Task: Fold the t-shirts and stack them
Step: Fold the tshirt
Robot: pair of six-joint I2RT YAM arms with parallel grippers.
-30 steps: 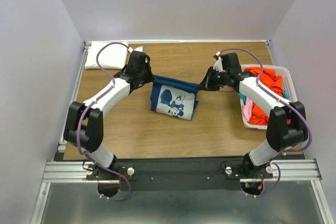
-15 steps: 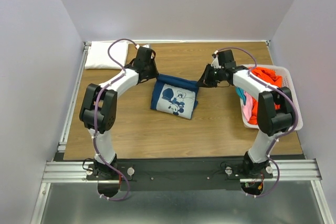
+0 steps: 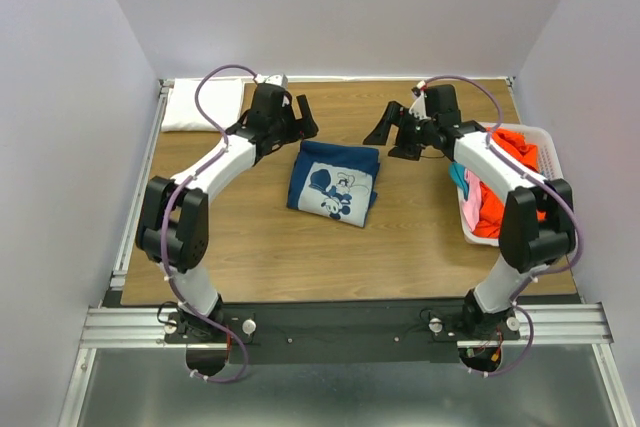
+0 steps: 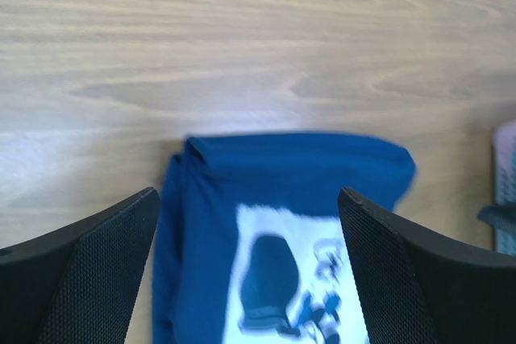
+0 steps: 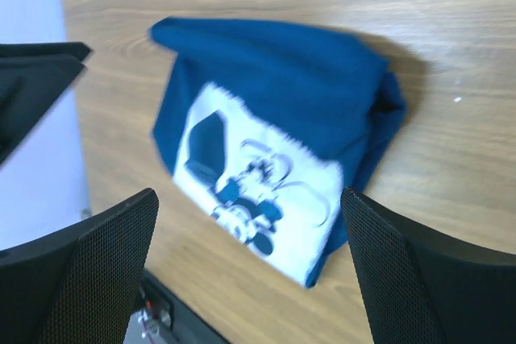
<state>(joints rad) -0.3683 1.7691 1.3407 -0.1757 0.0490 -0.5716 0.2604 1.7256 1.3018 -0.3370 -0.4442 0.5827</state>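
Between my arms, on the wooden desk (image 3: 250, 237), the folded navy t-shirt (image 3: 333, 182) lies print up. My left fingers (image 4: 89, 271) and right fingers (image 5: 81, 271) gape wide, empty, near its far corners. Dipping low, either could snag and unfold it.

Looks like a robotics lab test cell, not a home: a wood-grain table (image 3: 250, 247) boxed in on three sides by bare pale walls (image 3: 340, 7) and edged with a metal frame (image 3: 138, 197). Carries, bolted to slotted aluminium rails (image 3: 120, 327) along the near edge, a left arm (image 3: 215, 169) and a right arm (image 3: 490, 160) trailing purple cables (image 3: 215, 77). Holds a folded blue t-shirt (image 3: 333, 182) mid-table and a white plastic basket (image 3: 524, 129) of clothes at the right edge.
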